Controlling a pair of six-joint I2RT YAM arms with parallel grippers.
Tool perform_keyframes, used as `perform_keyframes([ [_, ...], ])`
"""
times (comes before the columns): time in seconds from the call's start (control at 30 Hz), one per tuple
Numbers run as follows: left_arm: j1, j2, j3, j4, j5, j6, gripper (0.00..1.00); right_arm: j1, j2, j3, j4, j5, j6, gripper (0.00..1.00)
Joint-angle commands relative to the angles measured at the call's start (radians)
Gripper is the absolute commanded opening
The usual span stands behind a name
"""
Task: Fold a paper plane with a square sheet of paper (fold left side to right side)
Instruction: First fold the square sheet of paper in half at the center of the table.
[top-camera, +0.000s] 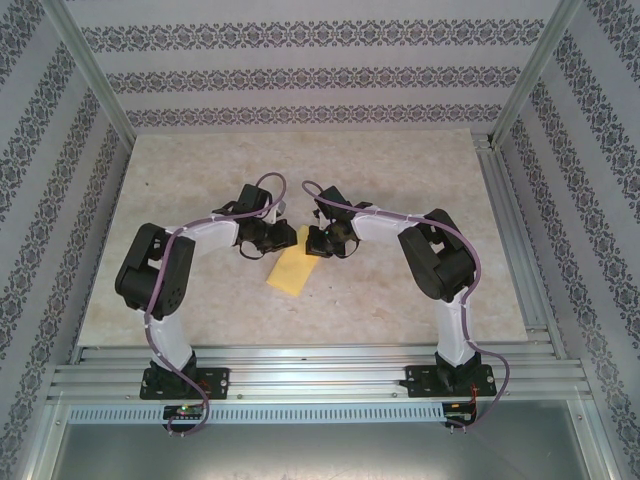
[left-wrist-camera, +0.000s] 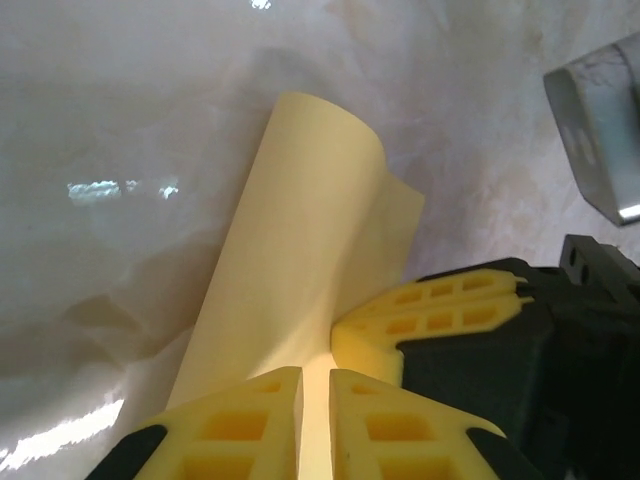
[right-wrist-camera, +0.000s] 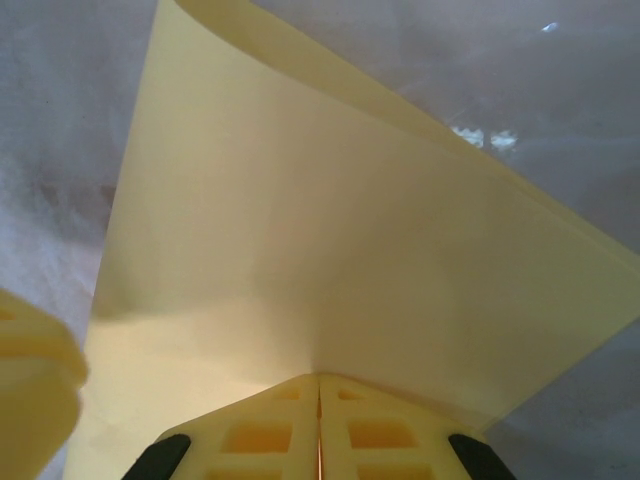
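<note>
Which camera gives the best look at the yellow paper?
The right wrist view: the yellow paper looms large, bent over double and pinched in the right hand. The top view shows it small and partly covered; the left wrist view shows its curled edge.

The paper (top-camera: 290, 268) is thin and mustard-yellow; doubled loosely over itself with a rounded, uncreased bend; lying mid-table (top-camera: 200, 300).

From above, your left claw (top-camera: 282, 243) and right claw (top-camera: 316, 245) hide the far edge of the square sheet of paper (top-camera: 288, 275). In the left wrist view, you cannot tell whether the left claw's fingers (left-wrist-camera: 235, 425) actually pinch the sheet.
</note>
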Motion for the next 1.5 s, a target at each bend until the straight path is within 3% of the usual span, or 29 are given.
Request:
perform_keyframes([
  [0.0, 0.007, 0.054, 0.039, 0.083, 0.045, -0.017, 0.13, -0.012, 0.061, -0.021, -0.083, 0.091, -0.02, 0.08],
  [0.27, 0.006, 0.105, 0.043, 0.092, 0.019, -0.016, 0.12, -0.012, 0.063, -0.018, -0.089, 0.097, -0.023, 0.07],
  [0.57, 0.007, 0.083, -0.075, 0.131, -0.005, -0.029, 0.12, -0.012, 0.069, -0.018, -0.101, 0.109, -0.029, 0.08],
  [0.87, 0.012, -0.003, -0.16, 0.101, -0.046, -0.014, 0.25, -0.012, 0.074, -0.021, -0.109, 0.115, -0.033, 0.08],
  [1.33, 0.016, -0.139, -0.301, 0.113, -0.018, -0.022, 0.32, -0.01, 0.08, -0.013, -0.124, 0.121, -0.045, 0.08],
  [1.47, 0.048, -0.223, -0.278, 0.045, -0.035, 0.005, 0.33, -0.009, 0.08, -0.009, -0.131, 0.122, -0.052, 0.08],
])
